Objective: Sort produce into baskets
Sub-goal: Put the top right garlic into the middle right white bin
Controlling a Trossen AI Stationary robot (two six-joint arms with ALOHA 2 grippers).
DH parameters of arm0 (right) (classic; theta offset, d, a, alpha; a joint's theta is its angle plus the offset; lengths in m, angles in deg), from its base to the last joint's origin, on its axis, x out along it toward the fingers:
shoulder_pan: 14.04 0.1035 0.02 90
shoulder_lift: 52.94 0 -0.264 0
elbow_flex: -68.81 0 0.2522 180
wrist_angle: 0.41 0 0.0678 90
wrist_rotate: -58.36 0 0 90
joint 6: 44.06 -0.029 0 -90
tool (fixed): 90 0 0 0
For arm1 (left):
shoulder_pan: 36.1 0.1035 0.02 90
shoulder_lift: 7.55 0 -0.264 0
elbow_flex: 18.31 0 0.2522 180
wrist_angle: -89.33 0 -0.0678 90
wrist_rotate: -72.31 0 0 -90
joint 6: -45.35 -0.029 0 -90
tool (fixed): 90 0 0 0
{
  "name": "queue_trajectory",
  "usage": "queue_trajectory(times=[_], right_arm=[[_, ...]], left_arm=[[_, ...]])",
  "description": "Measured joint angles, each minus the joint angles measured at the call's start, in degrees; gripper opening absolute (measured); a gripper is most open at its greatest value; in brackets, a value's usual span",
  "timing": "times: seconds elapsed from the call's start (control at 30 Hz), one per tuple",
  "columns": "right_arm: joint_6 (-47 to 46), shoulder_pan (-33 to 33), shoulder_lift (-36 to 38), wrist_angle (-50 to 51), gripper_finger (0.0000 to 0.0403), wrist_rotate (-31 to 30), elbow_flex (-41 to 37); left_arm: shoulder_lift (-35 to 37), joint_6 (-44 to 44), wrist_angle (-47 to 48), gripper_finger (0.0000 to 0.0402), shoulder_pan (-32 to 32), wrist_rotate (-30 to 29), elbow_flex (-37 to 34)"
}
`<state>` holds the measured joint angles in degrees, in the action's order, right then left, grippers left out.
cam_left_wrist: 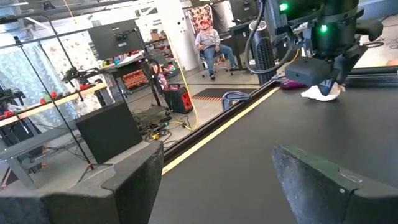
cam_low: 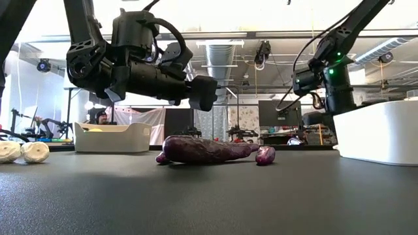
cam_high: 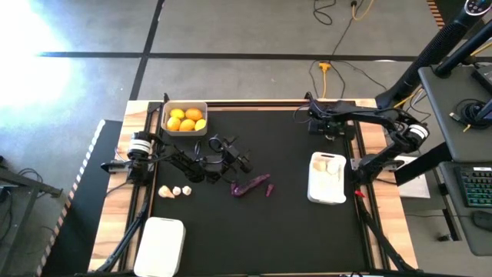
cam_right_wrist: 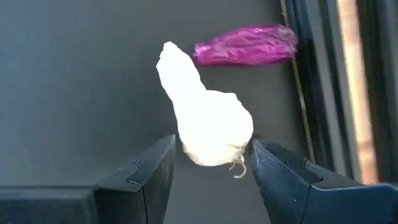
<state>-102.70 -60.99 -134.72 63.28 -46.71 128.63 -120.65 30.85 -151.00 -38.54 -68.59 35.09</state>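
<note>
Right wrist view: white, pointed garlic bulb [cam_right_wrist: 205, 118] between both claws

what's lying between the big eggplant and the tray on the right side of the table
Only a tiny eggplant, beside the large eggplant; then bare mat up to the right tray, per the low view.

This is a robotics lab or workshop. Exposed silver ductwork [cam_low: 219, 55] runs under an open ceiling, and dark monitors [cam_left_wrist: 115, 36] stand on cluttered benches. Cables [cam_high: 336, 15] snake over the concrete floor at ten o'clock from the desk [cam_high: 292, 223]. A person [cam_left_wrist: 207, 41] sits on a chair.
</note>
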Motion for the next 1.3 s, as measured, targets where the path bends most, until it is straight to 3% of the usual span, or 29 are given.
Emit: queue_trajectory(times=[0.27, 0.57, 0.73, 0.9, 1.07, 1.3], right_arm=[[0.6, -1.4, 0.0, -1.7, 0.0190, 0.0, -0.9], [5.5, -1.5, 0.0, -2.7, 0.0130, -0.9, -0.6], [10.2, -1.5, 0.0, -2.7, 0.0101, -1.4, 3.6], [13.7, 0.1, 0.0, -0.1, 0.0096, 0.3, 10.6], [15.0, 7.4, 0.0, 6.6, 0.0094, 3.6, 17.4], [3.8, 29.3, 0.0, 23.5, 0.0094, 5.4, 25.9]], left_arm=[[0.0, 0.0, 0.1, 0.0283, 0.0, 0.0, 0.0], [-0.1, 0.0, 0.1, 0.0283, 0.0, 0.0, 0.0], [-0.1, 0.0, 0.1, 0.0283, 0.0, 0.0, 0.0], [-0.1, 0.0, 0.1, 0.0283, 0.0, 0.0, 0.0], [-0.1, 0.0, 0.1, 0.0283, 0.0, 0.0, 0.0], [-0.1, 0.0, 0.0, 0.0283, 0.0, 0.0, 0.0]])
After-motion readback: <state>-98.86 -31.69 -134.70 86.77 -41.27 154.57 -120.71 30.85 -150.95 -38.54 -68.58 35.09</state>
